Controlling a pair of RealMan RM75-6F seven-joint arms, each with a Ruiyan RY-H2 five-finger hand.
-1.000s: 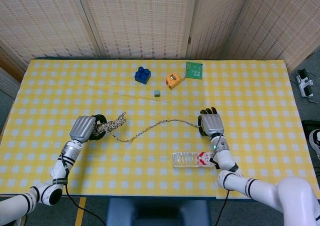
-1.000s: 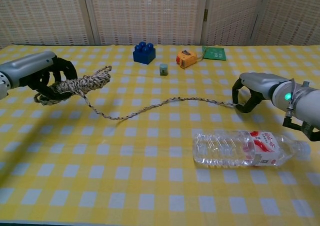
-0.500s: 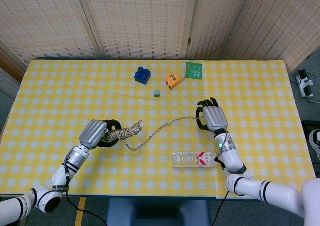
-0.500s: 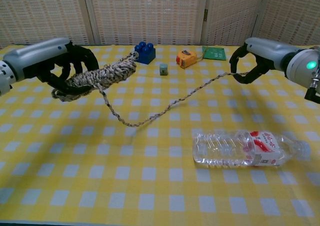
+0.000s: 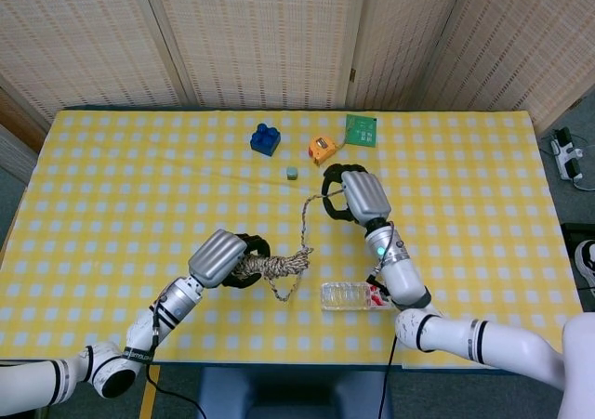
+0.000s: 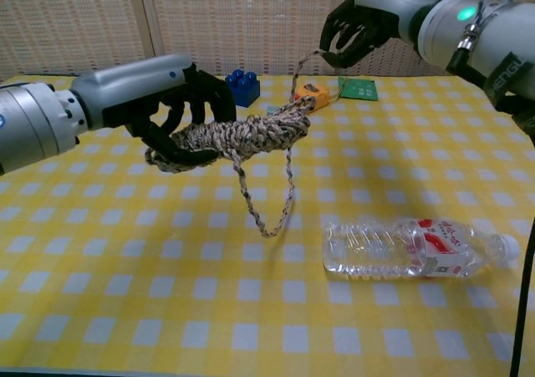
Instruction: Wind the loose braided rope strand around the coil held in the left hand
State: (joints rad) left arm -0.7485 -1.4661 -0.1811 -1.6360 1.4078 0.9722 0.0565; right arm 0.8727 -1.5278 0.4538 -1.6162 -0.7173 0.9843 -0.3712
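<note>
The left robot hand (image 6: 180,114) is raised above the yellow checked worktop (image 6: 100,277), its dark fingers wrapped around the coil (image 6: 242,135) of speckled braided rope. The right robot hand (image 6: 359,26), lifted higher, pinches the loose strand (image 6: 288,189), which sags in a loop beside a clear plastic bottle (image 6: 410,247).

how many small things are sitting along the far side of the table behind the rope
4: a blue block furthest left, a small green piece just nearer, an orange tape measure, and a green board furthest right. The raised right hand may hide more.
</note>
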